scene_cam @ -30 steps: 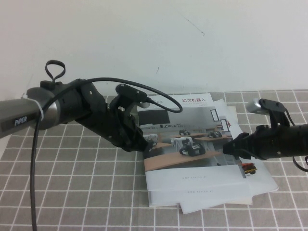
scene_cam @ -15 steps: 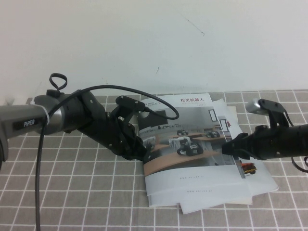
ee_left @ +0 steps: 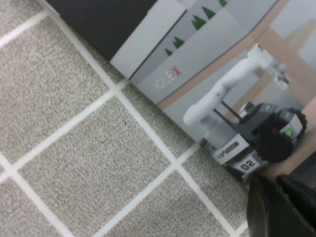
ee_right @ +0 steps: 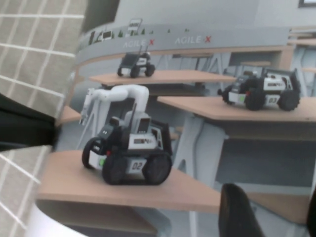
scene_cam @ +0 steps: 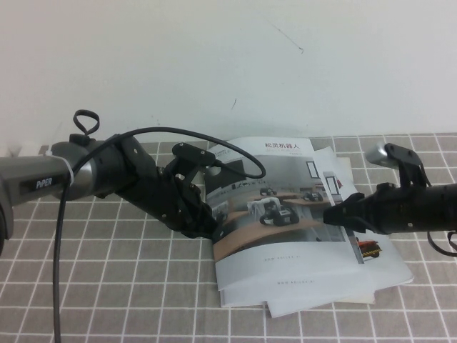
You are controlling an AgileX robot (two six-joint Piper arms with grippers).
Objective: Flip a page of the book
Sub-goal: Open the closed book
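The book [scene_cam: 285, 268] lies on the checked cloth in the middle of the high view. Its cover page [scene_cam: 278, 193], with the robot photo, bows upward and its right edge is off the inner page. My right gripper [scene_cam: 332, 214] is at that right edge. In the right wrist view [ee_right: 276, 217] its fingers [ee_right: 237, 212] stand apart, with the cover [ee_right: 197, 98] showing between them. My left gripper [scene_cam: 214, 227] is shut and rests on the book's left edge by the spine. It also shows in the left wrist view [ee_left: 279, 202], over the cover [ee_left: 237, 98].
An inner page with red marks [scene_cam: 368, 248] shows under the lifted cover. Plain white sheets [scene_cam: 321, 306] stick out beneath the book. The grey checked cloth [scene_cam: 107, 286] covers the table, and a white wall [scene_cam: 214, 57] stands behind. The left arm's black cable [scene_cam: 243, 143] loops above the book.
The right gripper has moved left and the cover's right edge went with it, so the cover bows higher and more of the inner page shows. The left arm has settled lower at the spine.
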